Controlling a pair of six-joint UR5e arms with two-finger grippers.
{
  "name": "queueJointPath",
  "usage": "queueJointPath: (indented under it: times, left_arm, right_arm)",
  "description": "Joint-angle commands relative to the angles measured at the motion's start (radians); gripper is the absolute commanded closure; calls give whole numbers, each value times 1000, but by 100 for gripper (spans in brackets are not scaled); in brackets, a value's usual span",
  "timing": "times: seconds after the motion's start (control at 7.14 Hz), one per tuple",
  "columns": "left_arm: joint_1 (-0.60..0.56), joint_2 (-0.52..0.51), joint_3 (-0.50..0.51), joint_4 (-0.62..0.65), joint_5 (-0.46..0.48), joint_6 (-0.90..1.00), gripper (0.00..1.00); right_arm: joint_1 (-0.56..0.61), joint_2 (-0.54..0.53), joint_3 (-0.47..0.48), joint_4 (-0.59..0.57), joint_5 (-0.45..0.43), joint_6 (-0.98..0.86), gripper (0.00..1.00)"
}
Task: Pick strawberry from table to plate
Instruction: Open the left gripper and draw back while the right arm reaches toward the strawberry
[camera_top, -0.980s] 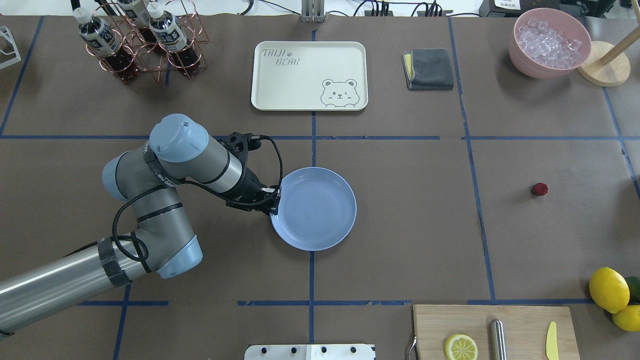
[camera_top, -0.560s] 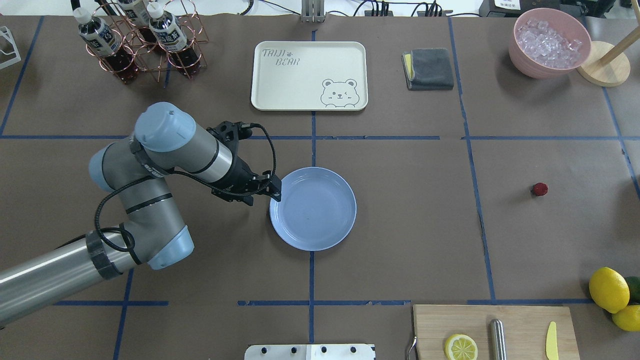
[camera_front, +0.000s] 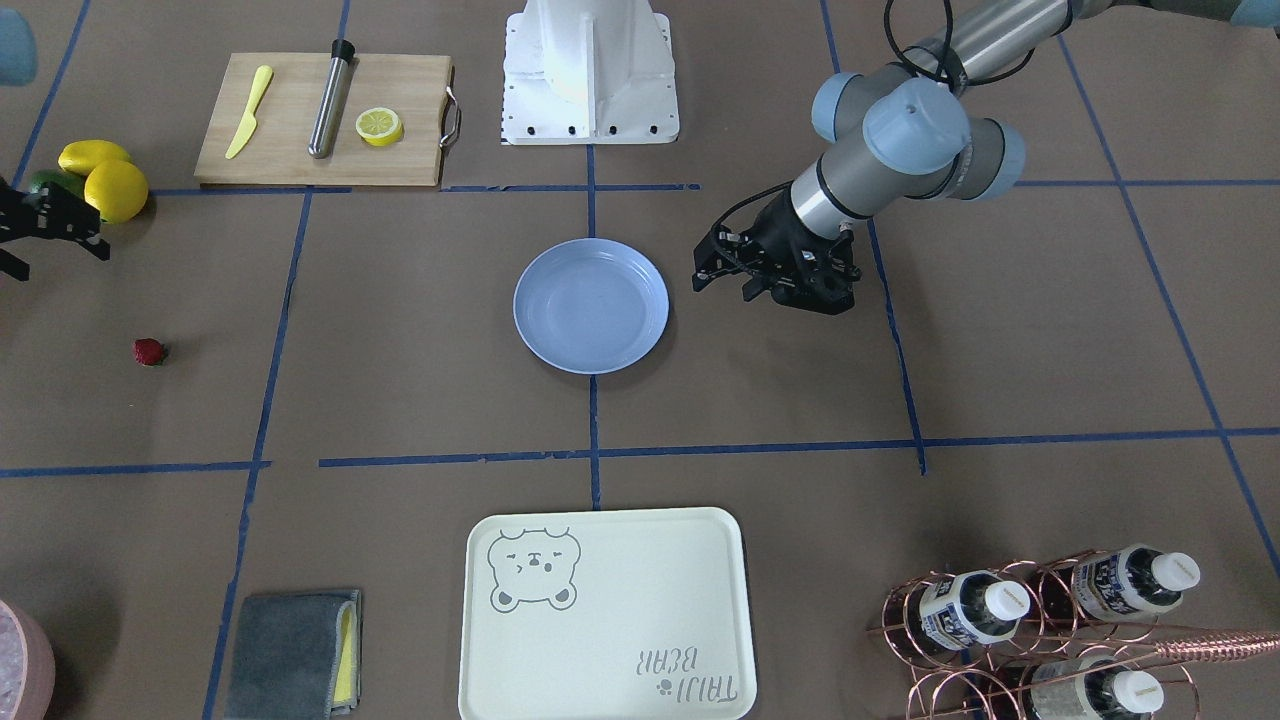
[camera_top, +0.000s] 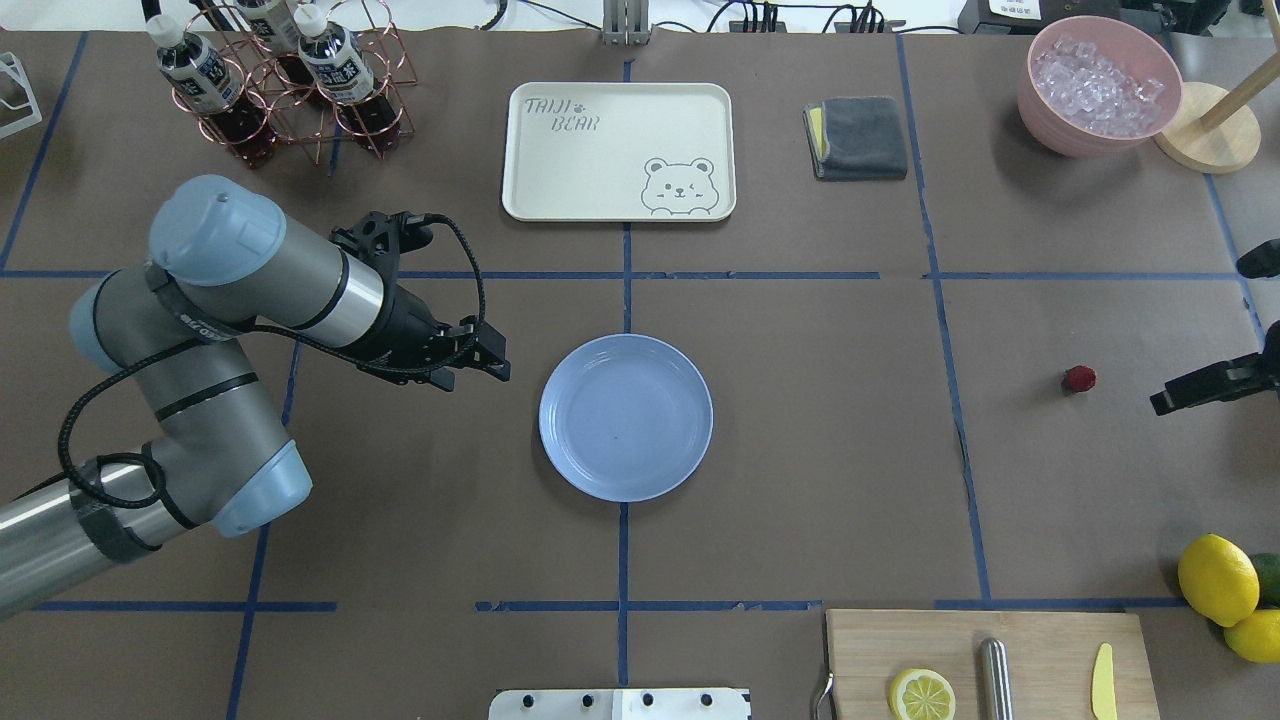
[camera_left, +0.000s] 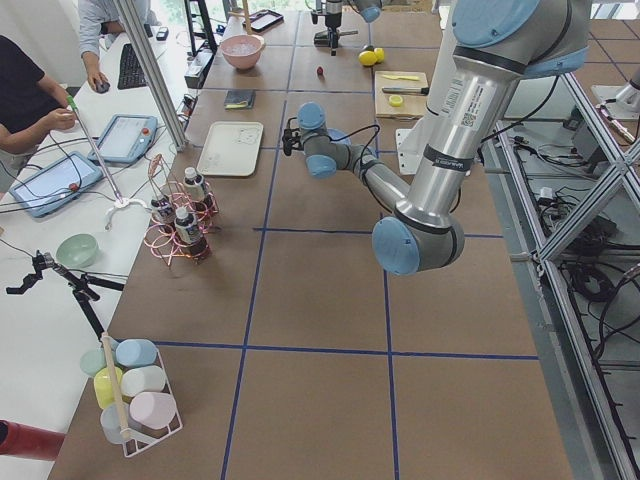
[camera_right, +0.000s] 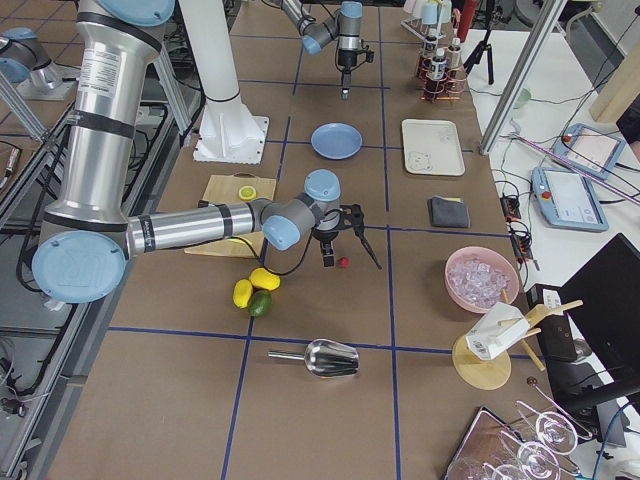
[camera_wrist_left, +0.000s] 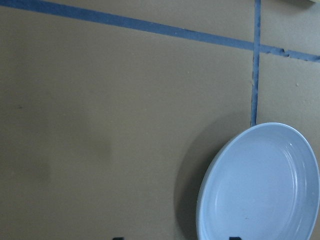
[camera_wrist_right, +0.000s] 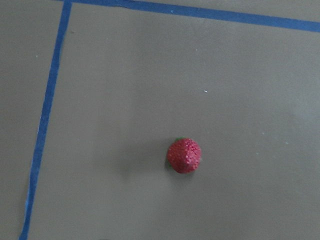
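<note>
Black left gripper (camera_top: 485, 365) jaws gape wide, empty, near the plate (camera_top: 626, 417).

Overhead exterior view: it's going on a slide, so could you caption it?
Left fingers open beside the empty plate; right fingers poised by the strawberry on the table.

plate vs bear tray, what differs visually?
The plate is round; the tray is rectangular with rounded corners. The plate is light blue, the tray cream. The plate is plain; the tray carries a bear drawing and lettering. Both lie flat and empty on the table, on the centre tape line.
</note>
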Motion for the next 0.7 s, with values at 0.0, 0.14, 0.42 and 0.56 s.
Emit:
queueJointPath:
  times: [0.0, 0.14, 0.42, 0.56]
  left_arm:
    - [-37, 106, -68, -5, -1, 92, 25]
    - [-46, 111, -71, -3, -1, 95, 25]
    - [-72, 134, -72, -5, 0, 120, 25]
    - [-72, 136, -74, -3, 0, 126, 25]
  right_arm:
    - [-57, 72, -92, 42, -76, 113, 0]
    - [-54, 63, -98, 42, -79, 115, 0]
    - [-56, 72, -156, 43, -102, 121, 1]
    - [-56, 87, -159, 43, -103, 125, 8]
